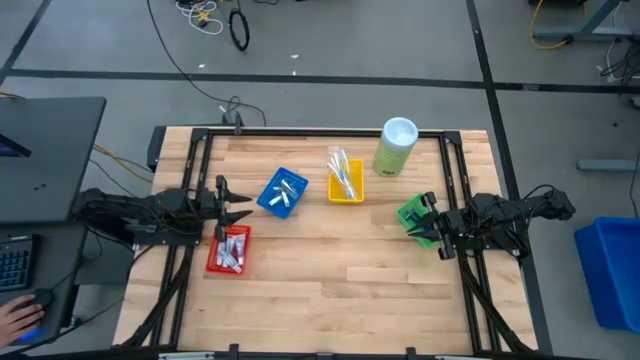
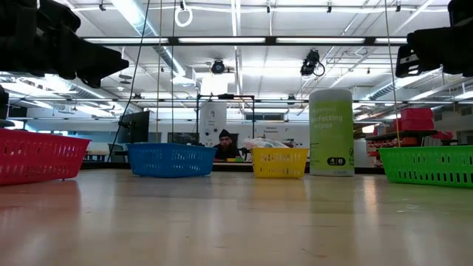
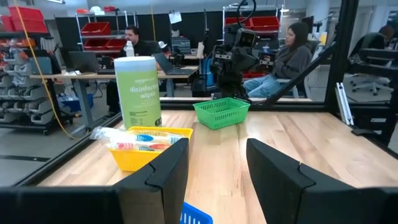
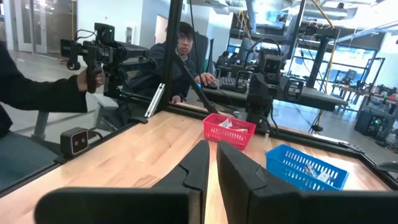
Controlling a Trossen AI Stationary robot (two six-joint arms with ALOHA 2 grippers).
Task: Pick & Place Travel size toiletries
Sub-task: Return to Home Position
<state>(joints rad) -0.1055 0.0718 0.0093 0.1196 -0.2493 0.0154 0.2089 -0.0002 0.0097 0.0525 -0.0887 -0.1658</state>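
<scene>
The toiletries lie in trays. White mini tubes [image 1: 232,248] fill the red tray [image 1: 215,262], more white items [image 1: 285,189] lie in the blue tray [image 1: 268,200], and slim toothbrushes [image 1: 342,168] stick out of the yellow tray [image 1: 347,194]. My left gripper [image 1: 243,206] hovers open between the red and blue trays; in its wrist view its fingers [image 3: 168,174] stand wide apart. My right gripper [image 1: 418,222] is shut and hovers at the green tray [image 1: 407,212], and its wrist view [image 4: 212,168] looks toward the red tray [image 4: 229,132].
A tall pale-green canister [image 1: 395,147] with a white lid stands at the far edge, right of the yellow tray. Bare wood [image 1: 340,290] spreads across the table's near half. A dark frame [image 1: 320,133] borders the table. People sit at desks beyond it.
</scene>
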